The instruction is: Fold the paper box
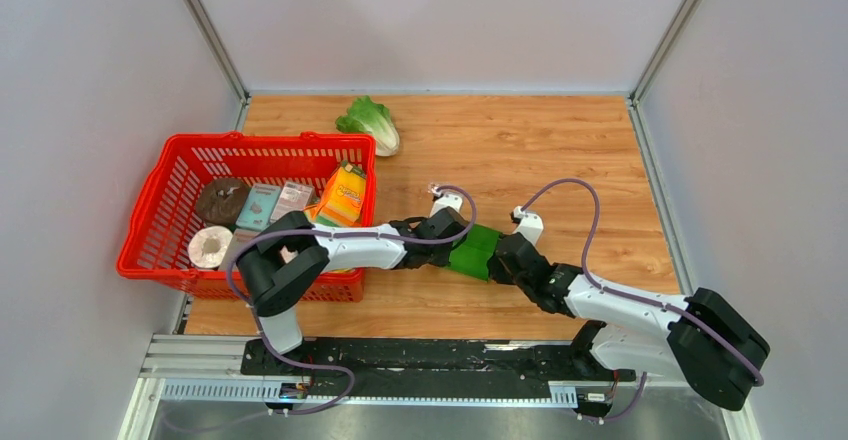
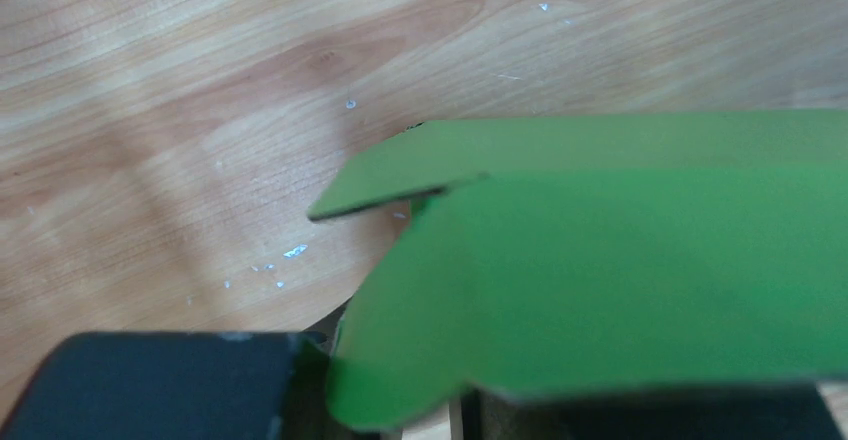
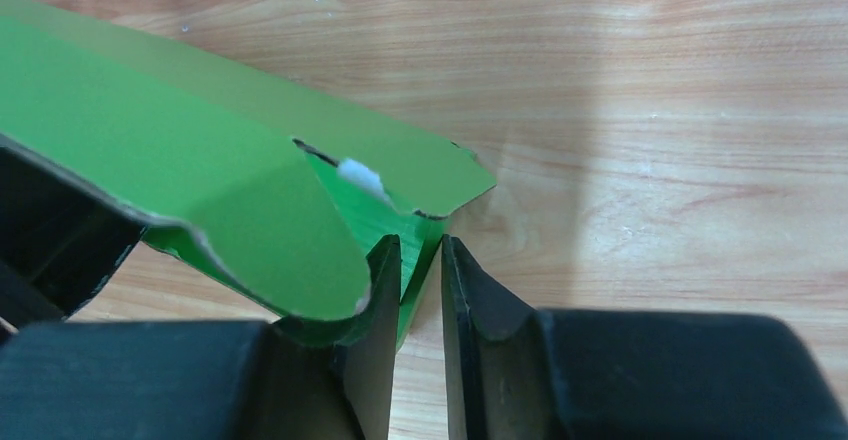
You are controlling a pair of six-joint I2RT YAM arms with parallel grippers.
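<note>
Pale grey walls close in a wooden counter (image 1: pixel 560 150) with a smooth, lightly speckled grain. At the far left sits a red plastic basket (image 1: pixel 150 222) with lattice sides. It holds rolls and small packets, and an orange carton (image 1: pixel 345 195) leans in its right corner. A head of lettuce (image 1: pixel 369 122) lies behind the basket, well apart from the work. Near the middle, the left pincer (image 1: pixel 455 242) reaches in at the left end of the paper box (image 1: pixel 478 250). From its own camera the green card drapes over its dark fingers, so I cannot tell whether they are apart or together. The box lies between the two arms near the front of the counter, partly formed. It is thin bright green card with a matte face, crisp creases, rounded flap corners and a cut slot. I would judge it very light, springy along its folds and easy to dent or crease in the wrong place. It is likely best taken by a flap edge or beside a crease, with the other end steadied. At its right end, the right pincer (image 3: pixel 418 260) has its fingers almost together with a slim gap between them. A flap hangs into that gap, though whether they truly pinch it I cannot say.
</note>
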